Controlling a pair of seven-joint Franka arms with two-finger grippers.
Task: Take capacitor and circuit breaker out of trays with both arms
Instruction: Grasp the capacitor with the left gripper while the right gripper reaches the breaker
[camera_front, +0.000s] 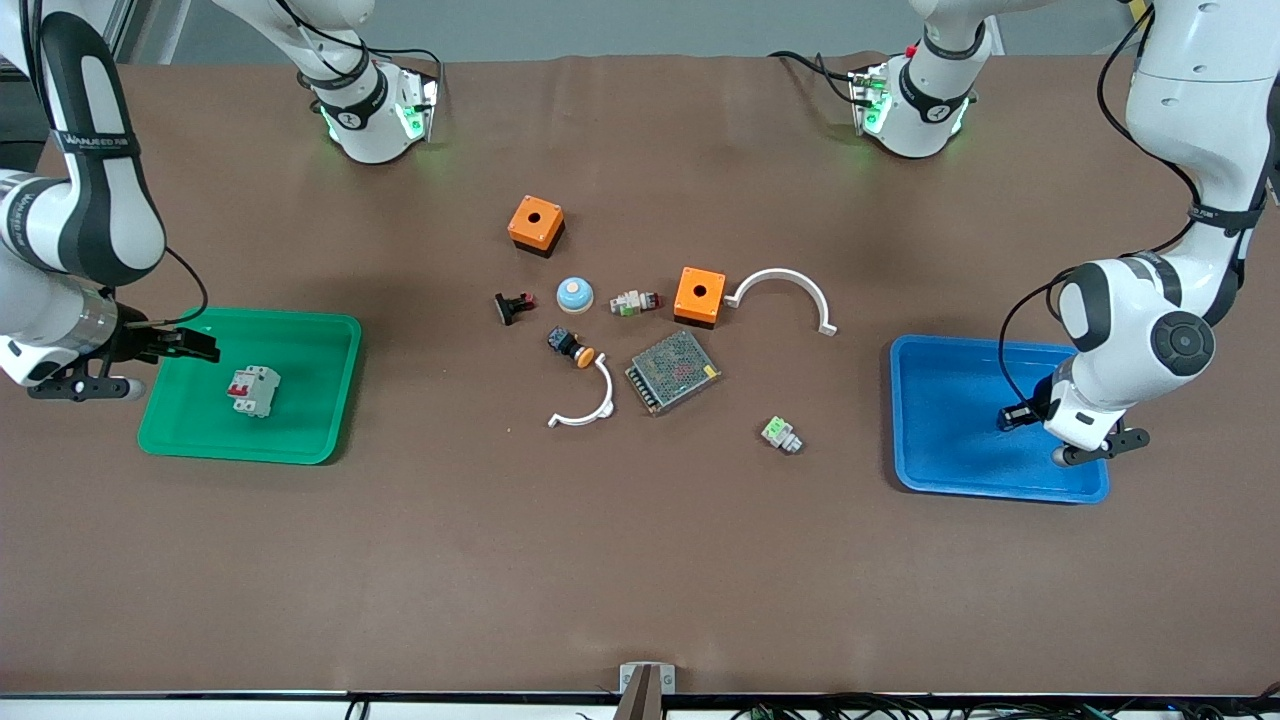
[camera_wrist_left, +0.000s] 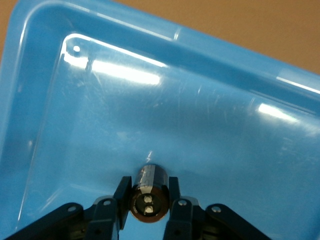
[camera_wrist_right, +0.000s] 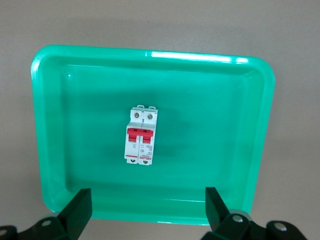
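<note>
The capacitor (camera_wrist_left: 149, 192), a stubby black cylinder with two pale terminals on its end, sits between the fingers of my left gripper (camera_wrist_left: 148, 185), which is shut on it. That left gripper (camera_front: 1012, 415) hangs low over the blue tray (camera_front: 940, 400), inside the tray's end toward the left arm. The breaker (camera_front: 253, 390), white-grey with a red lever, lies flat in the green tray (camera_front: 310, 370). My right gripper (camera_front: 200, 347) is open over that tray's outer edge, with nothing between its fingers. In the right wrist view the breaker (camera_wrist_right: 141, 136) lies apart from the gripper.
Mid-table lie two orange boxes (camera_front: 536, 224) (camera_front: 699, 295), two white curved pieces (camera_front: 785, 290) (camera_front: 585, 405), a metal mesh box (camera_front: 673, 371), a green-white connector (camera_front: 781, 434), a blue-domed button (camera_front: 575, 294), an orange-capped black button (camera_front: 571, 346) and a black clip (camera_front: 514, 305).
</note>
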